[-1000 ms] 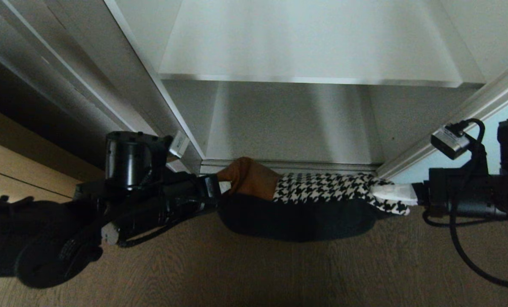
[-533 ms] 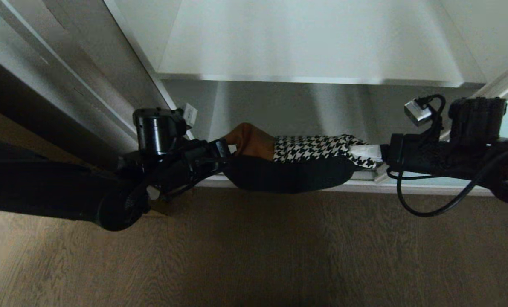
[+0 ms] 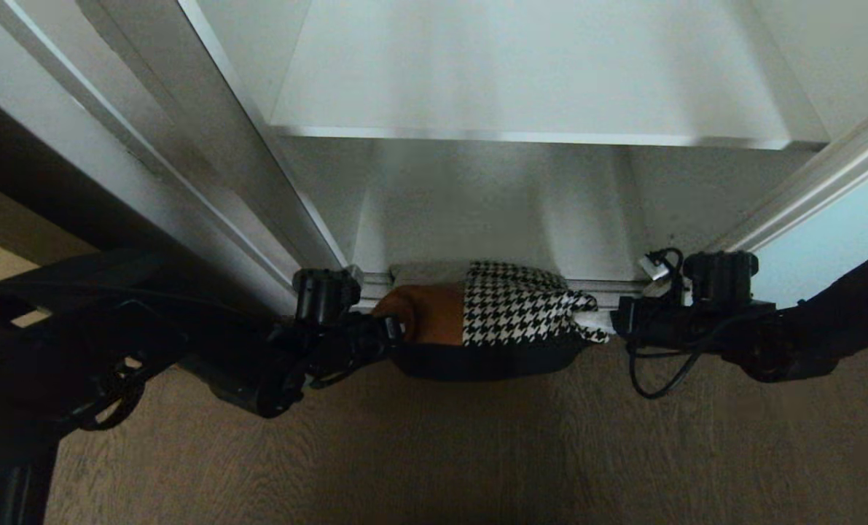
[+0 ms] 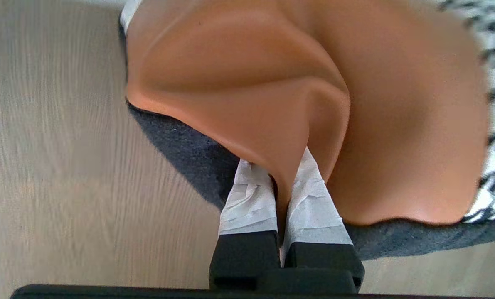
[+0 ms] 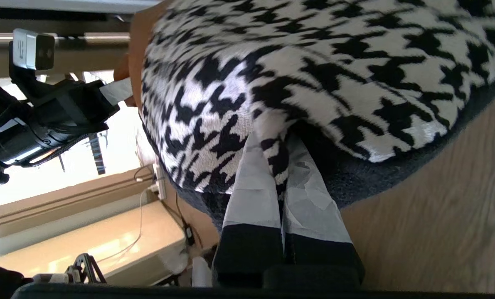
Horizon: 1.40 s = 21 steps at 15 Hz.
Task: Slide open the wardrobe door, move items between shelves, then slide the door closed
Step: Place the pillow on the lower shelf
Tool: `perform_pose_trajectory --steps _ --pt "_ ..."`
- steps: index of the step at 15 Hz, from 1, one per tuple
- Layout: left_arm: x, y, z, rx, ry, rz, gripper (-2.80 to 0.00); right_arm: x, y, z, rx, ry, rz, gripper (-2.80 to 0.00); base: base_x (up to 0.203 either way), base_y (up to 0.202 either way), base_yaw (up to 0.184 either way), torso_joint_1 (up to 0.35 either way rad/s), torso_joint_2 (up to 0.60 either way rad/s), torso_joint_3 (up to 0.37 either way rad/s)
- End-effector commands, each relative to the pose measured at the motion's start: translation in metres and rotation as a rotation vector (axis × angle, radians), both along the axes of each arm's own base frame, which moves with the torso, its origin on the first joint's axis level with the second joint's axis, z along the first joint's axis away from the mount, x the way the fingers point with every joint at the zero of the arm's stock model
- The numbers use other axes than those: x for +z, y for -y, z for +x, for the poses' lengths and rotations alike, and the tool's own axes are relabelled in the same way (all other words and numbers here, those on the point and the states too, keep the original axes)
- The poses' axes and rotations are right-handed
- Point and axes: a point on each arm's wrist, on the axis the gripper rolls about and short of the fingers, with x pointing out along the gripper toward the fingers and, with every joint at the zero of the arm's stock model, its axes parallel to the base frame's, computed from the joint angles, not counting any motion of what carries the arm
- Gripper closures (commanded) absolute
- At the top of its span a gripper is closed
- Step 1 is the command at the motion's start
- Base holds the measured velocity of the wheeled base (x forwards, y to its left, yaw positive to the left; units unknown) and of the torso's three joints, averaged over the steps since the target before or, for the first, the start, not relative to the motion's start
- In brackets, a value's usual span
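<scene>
We see the cushion (image 3: 503,313) between both grippers at the wardrobe's floor edge; only wrist views confirm left gripper (image 4: 284,182) pinching tan leather, right gripper (image 5: 278,162) pinching houndstooth

Both arms are stretched out low and level toward each other, left claw (image 3: 393,329) and right claw (image 3: 603,326) each pinched tight, taped fingertips (image 4: 247,195) pressed together.

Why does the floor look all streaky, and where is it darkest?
Left wrist view: the floor smears into streaks, motion blur. Right wrist view: a bright, washed-out patch behind the left gripper. Head view: the arms are dark shapes, with a shadow under the cushion.
</scene>
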Motion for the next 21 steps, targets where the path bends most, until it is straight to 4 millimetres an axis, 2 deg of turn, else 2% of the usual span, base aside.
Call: perform_pose_trajectory --steps 1,3,5,7,10,13,15,18,19,20,21 --pt "-0.019 -0.001 0.003 0.008 -0.038 0.013 0.00 -0.014 0.003 0.003 -0.007 -0.034 0.001 0.00 0.000 0.000 0.000 0.000 0.00 0.000" --pt "-0.004 -0.001 0.006 0.013 0.009 -0.006 0.00 0.003 0.005 0.000 -0.014 0.008 0.007 0.00 0.000 0.000 0.000 0.000 0.00 0.000" --pt "0.020 0.000 0.009 0.012 0.075 -0.031 0.00 0.033 0.006 -0.005 -0.010 0.091 0.013 0.00 0.000 0.000 0.000 0.000 0.00 0.000" --pt "0.037 0.004 0.019 0.012 0.137 -0.053 0.00 0.057 0.005 0.002 -0.009 0.174 0.020 0.00 0.000 0.000 0.000 0.000 0.00 0.000" --pt "0.048 0.009 0.031 0.008 0.198 -0.066 0.00 0.077 0.005 0.011 -0.004 0.263 0.026 0.00 0.000 0.000 0.000 0.000 0.00 0.000" --pt "0.086 0.015 0.047 0.004 0.347 -0.102 0.00 0.112 0.007 0.019 -0.010 0.412 0.039 0.00 0.000 0.000 0.000 0.000 0.00 0.000" --pt "0.116 0.017 0.053 0.002 0.452 -0.123 0.00 0.127 0.009 0.017 -0.008 0.515 0.047 0.00 0.000 0.000 0.000 0.000 0.00 0.000" --pt "0.160 0.016 0.052 0.001 0.616 -0.120 0.00 0.160 0.010 0.005 0.003 0.661 0.143 0.00 0.000 0.000 0.000 0.000 0.00 0.000" --pt "0.170 0.015 0.053 0.005 0.653 -0.124 0.00 0.166 0.011 0.002 0.013 0.689 0.169 0.00 0.000 0.000 0.000 0.000 0.00 0.000" --pt "0.171 0.014 0.057 0.009 0.667 -0.123 0.00 0.162 0.016 0.004 0.016 0.699 0.175 0.00 0.000 0.000 0.000 0.000 0.00 0.000" --pt "0.162 0.013 0.064 0.011 0.649 -0.116 0.00 0.151 0.018 0.010 0.022 0.676 0.173 0.00 0.000 0.000 0.000 0.000 0.00 0.000"
